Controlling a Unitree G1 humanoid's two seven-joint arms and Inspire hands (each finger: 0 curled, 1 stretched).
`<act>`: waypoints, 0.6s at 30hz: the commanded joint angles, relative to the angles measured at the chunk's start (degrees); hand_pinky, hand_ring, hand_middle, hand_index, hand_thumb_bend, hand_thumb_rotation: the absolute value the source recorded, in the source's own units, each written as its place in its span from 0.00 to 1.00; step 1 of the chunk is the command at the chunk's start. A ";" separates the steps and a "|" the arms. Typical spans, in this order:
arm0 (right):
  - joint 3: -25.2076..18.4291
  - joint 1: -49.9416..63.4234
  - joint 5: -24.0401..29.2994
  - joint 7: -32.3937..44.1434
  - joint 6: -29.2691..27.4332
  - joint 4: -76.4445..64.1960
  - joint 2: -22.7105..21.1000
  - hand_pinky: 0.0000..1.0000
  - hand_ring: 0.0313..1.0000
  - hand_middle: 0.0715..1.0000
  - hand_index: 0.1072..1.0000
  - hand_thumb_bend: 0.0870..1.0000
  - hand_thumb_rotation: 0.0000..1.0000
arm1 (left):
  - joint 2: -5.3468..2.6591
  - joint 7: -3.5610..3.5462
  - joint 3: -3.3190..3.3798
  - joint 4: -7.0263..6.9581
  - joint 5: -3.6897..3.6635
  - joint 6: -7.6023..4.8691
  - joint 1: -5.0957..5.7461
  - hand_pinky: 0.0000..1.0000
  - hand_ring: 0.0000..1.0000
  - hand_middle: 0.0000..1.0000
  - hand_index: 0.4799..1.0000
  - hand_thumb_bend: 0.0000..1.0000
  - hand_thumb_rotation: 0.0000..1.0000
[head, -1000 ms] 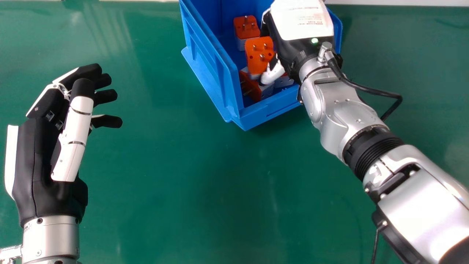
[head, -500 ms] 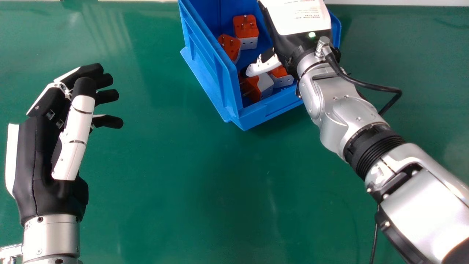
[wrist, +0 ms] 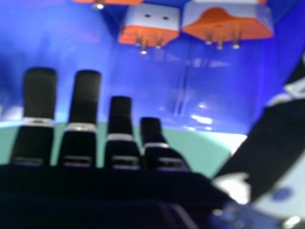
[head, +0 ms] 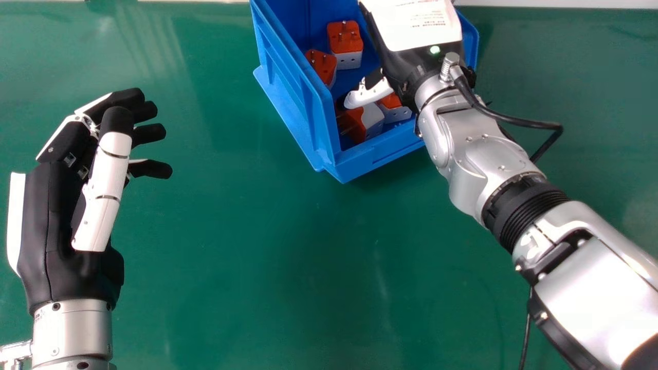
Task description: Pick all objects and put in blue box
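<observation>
Head view had four orange-and-white plug adapters [head: 345, 43] inside the blue box [head: 308, 103]: two toward its far end, two by the near wall. The right hand [head: 406, 59] was over the box, thumb above the near pair; couldn't tell if it touched them. Right hand view gave its fingers [wrist: 86, 100]: extended straight, released, nothing held. Three adapters sat beyond the fingertips there, prongs visible, gap between. The left hand [head: 56, 221] was over the green surface [head: 231, 257], well apart from the box, fingers loosely bent, empty.
</observation>
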 commanded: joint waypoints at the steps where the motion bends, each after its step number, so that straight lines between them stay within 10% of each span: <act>1: 0.08 -0.69 -0.81 -1.04 -0.28 -2.83 -1.85 0.43 0.61 0.79 0.86 0.71 0.45 | 0.22 -0.04 -0.12 -1.15 0.31 -1.03 0.28 0.48 0.67 0.71 0.37 0.61 0.62; 18: -4.45 20.04 -4.25 7.20 3.70 -45.48 -15.77 0.48 0.65 0.82 0.83 0.62 0.27 | 0.29 -0.49 -0.19 -1.83 -0.65 -0.14 0.95 0.49 0.69 0.72 0.39 0.62 0.61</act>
